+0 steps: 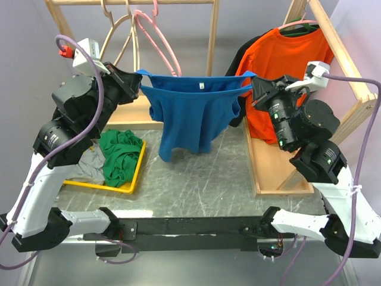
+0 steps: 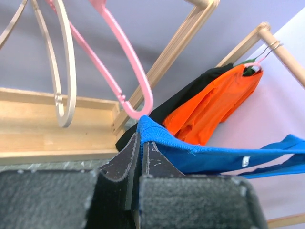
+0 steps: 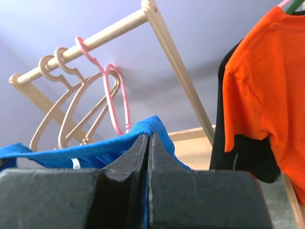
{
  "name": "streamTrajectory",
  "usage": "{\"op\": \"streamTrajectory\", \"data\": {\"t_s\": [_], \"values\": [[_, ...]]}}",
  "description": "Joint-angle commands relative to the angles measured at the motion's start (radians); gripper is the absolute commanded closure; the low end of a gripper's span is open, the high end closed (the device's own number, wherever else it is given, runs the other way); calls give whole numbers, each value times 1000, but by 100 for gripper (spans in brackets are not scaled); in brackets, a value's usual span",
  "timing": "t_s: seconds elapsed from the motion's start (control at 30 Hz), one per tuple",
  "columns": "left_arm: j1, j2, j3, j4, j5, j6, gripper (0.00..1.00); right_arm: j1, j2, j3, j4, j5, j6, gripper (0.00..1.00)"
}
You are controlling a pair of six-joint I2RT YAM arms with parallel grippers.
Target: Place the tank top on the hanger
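Two grippers, left (image 1: 138, 82) and right (image 1: 253, 89), each pinched tight on a shoulder strap of the tank top (image 1: 190, 113), which hangs stretched between them beside the hanger (image 2: 128, 52). Risk: a thin strap slips free, or snags the hanger's tip and swings it aside.

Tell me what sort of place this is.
Likely a robotics lab bench staged for laundry work: wooden racks with hangers, a yellow tray of clothes, and two arms holding a tank top.
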Motion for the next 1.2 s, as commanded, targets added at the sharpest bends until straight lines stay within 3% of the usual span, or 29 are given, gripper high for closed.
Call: {"op": "streamTrajectory", "data": {"t_s": [0.0, 0.07, 0.23, 0.27, 0.33, 0.37, 0.43, 0.47, 0.53, 0.57, 0.67, 0.7, 0.77, 0.97, 1.17], "values": [[0, -31, -86, -4, 3, 17, 99, -5, -24, -79, 8, -34, 8, 100], [0, -69, -241, 34, 24, -8, 98, -7, -67, -178, 29, -60, 68, 100], [-3, -156, -657, 166, 185, -121, 95, -4, -159, -639, 165, -232, 236, 100], [-8, -167, -808, 233, 201, -140, 89, -4, -176, -778, 196, -249, 266, 100], [-11, -193, -946, 333, 280, -173, 82, -4, -183, -889, 282, -321, 336, 98], [-14, -201, -1041, 414, 303, -180, 69, -2, -173, -961, 301, -339, 353, 93], [-17, -204, -1089, 444, 322, -200, 53, -5, -157, -994, 309, -376, 380, 91], [-17, -201, -1086, 441, 324, -200, 42, -4, -143, -1008, 315, -387, 372, 84], [-18, -193, -1057, 406, 319, -186, 33, -4, -135, -1001, 283, -375, 360, 71], [-18, -193, -1022, 393, 316, -172, 26, -5, -140, -990, 273, -371, 354, 57], [-20, -205, -945, 349, 333, -131, 21, -4, -175, -977, 243, -353, 338, 32], [-20, -209, -924, 329, 346, -115, 20, -4, -186, -973, 238, -353, 332, 28], [-22, -213, -843, 295, 374, -80, 20, -4, -216, -967, 226, -353, 329, 22], [-22, -239, -559, 312, 374, -34, 21, -5, -284, -950, 195, -350, 320, 18], [-22, -71, -183, 271, 77, -16, 20, -4, -321, -933, 164, -356, 318, 18]]}}
